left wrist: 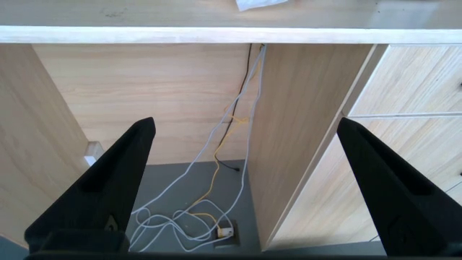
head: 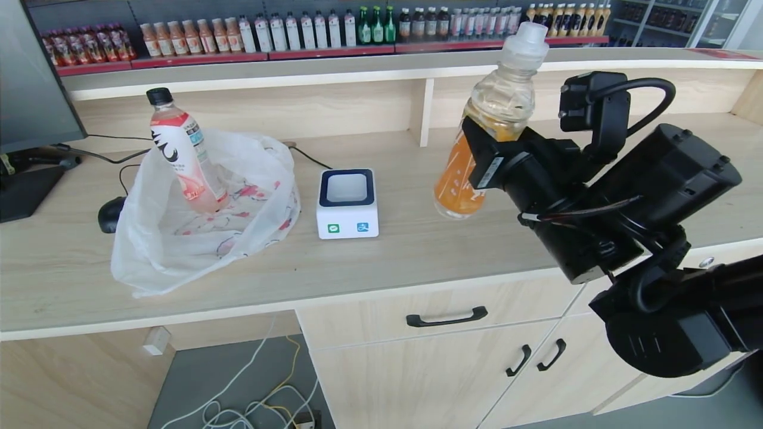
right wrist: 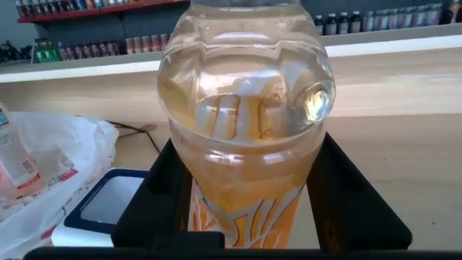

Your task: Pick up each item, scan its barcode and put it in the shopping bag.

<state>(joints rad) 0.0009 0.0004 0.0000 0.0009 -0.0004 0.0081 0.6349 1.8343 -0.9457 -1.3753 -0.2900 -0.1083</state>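
Over the bench (head: pixel 417 256), right of the scanner (head: pixel 347 202), our right jaws clench an orange drink bottle (head: pixel 458 189). We note left jaws released; pink bottle (head: pixel 185 161) stands in shopping bag (head: pixel 155 250).

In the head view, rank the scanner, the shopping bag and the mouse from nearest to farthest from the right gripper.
1. The scanner, on the counter just left of the right gripper, which holds the bottle.
2. The bag, farther left past the scanner.
3. The mouse, farthest left, beside the bag.

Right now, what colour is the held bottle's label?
Label on the bottle: orange with white streaks; right wrist view shows it best.
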